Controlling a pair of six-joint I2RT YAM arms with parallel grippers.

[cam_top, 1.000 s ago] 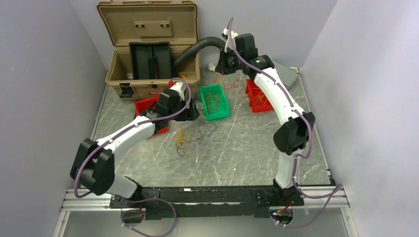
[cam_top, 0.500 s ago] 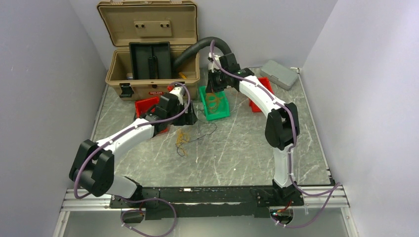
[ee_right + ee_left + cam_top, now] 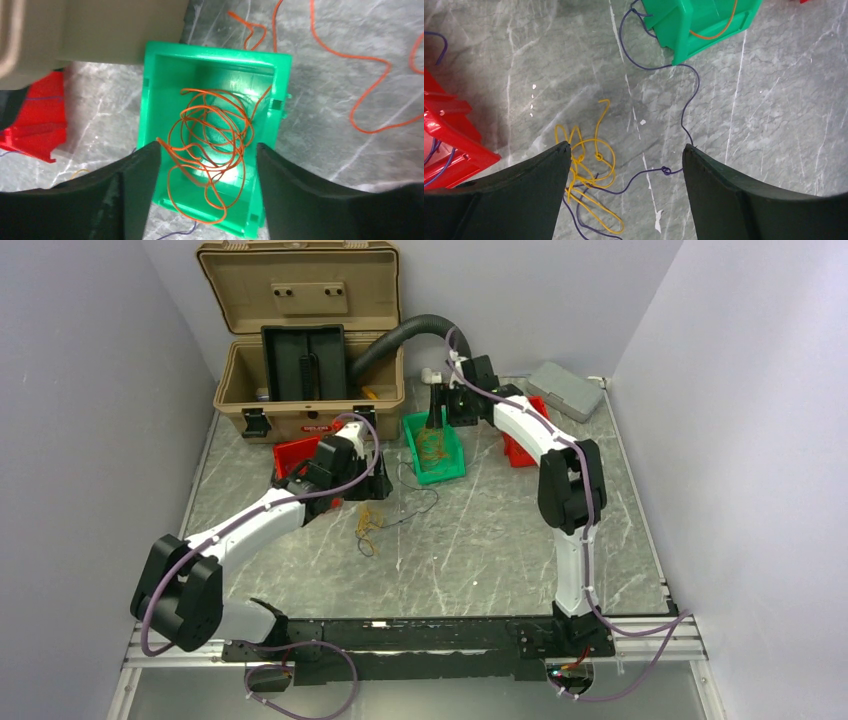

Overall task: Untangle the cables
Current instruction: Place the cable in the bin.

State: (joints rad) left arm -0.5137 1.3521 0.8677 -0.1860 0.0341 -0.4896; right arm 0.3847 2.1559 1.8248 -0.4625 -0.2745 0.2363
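Black right gripper [image 3: 207,147] spread wide, empty, above orange wires [image 3: 212,125] coiled in green bin [image 3: 148,100]. Left gripper [image 3: 626,147] likewise gaping, empty, over yellow wires [image 3: 591,167] knotted with purple wire [image 3: 684,115] on table [image 3: 774,125]. Judgement: orange partly sorted, yellow-purple knot left. Red bin [image 3: 449,140] contents unclear

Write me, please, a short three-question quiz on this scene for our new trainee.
1. True or false: the right pincer hangs open over the green bin.
2. The wires coiled in that bin are: A yellow, B orange, C black.
3. Name the colour of the looped wire tangled with the dark purple wire under the open left pincer.
Key: 1 true; 2 B; 3 yellow.
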